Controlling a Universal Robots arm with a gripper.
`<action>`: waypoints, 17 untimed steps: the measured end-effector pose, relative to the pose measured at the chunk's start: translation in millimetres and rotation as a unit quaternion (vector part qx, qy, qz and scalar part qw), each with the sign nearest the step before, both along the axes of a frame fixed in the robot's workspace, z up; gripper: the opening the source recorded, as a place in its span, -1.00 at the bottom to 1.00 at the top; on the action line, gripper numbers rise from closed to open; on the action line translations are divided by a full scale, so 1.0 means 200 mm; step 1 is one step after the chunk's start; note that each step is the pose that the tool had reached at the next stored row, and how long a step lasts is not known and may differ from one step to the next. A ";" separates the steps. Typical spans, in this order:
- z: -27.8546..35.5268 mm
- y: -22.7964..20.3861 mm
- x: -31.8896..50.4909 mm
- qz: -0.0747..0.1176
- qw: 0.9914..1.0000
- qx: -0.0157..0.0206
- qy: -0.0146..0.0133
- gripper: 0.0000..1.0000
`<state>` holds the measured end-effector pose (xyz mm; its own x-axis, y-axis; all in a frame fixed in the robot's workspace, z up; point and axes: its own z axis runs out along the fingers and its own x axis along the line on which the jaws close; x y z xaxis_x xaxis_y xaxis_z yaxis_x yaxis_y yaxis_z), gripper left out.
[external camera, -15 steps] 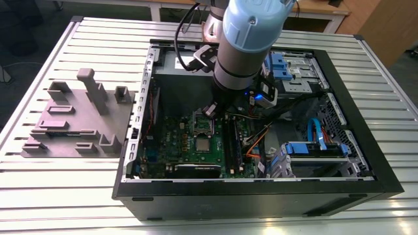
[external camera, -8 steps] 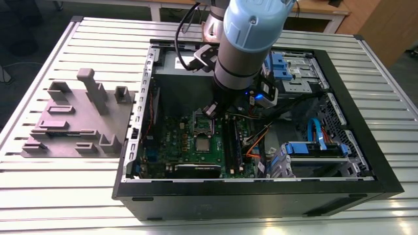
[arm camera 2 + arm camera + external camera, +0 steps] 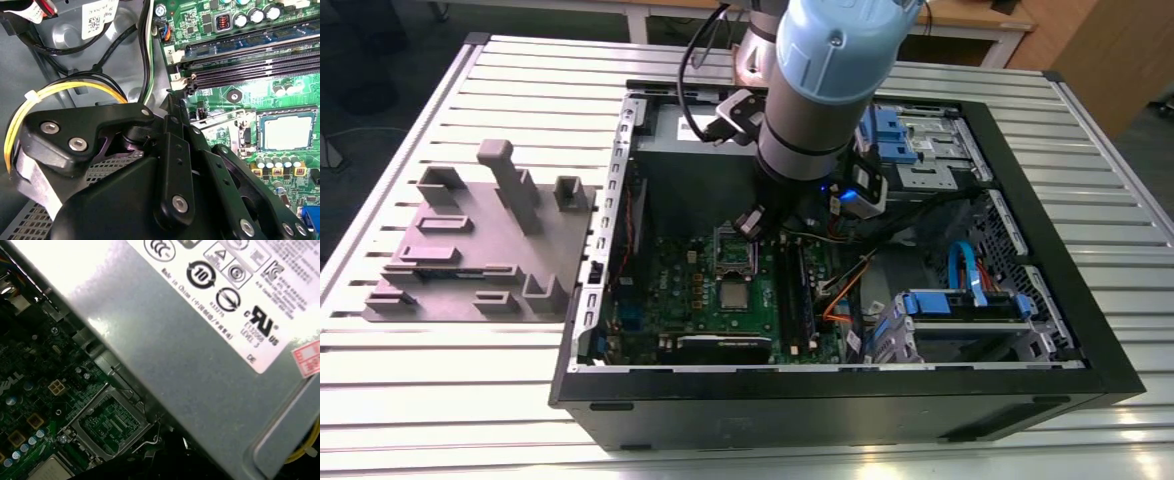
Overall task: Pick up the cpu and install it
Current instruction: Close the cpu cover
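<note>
One arm (image 3: pixel 807 110) reaches down from the exterior view's top into the open case (image 3: pixel 1067 330). Its pincer (image 3: pixel 750 222) hovers above the motherboard; it is pressed together. Below it, the cpu (image 3: pixel 735 294) lies centre frame, in the socket (image 3: pixel 732 262).

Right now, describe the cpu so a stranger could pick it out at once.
Look into the open black computer case on the slatted table, at the green motherboard on its floor. Near the board's middle lies the cpu, a small flat square. Its plain silvery-grey top sets it apart from the hollow metal frame beside it and the long black slots.
</note>
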<state>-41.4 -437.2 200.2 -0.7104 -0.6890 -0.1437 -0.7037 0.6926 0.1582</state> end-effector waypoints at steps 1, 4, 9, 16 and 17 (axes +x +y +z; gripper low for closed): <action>-0.002 0.000 -0.001 0.000 1.000 0.000 0.000 -0.80; -0.007 0.000 -0.003 0.000 1.000 0.000 0.000 -0.80; -0.009 0.000 -0.011 0.000 1.000 -0.001 0.000 -0.80; -0.005 0.000 -0.015 0.000 1.000 -0.005 0.000 -0.80; -0.004 0.000 -0.016 0.000 1.000 -0.005 0.000 -0.80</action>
<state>-44.6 -437.2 199.5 -0.7107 -0.6902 -0.1364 -0.7035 0.6945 0.1511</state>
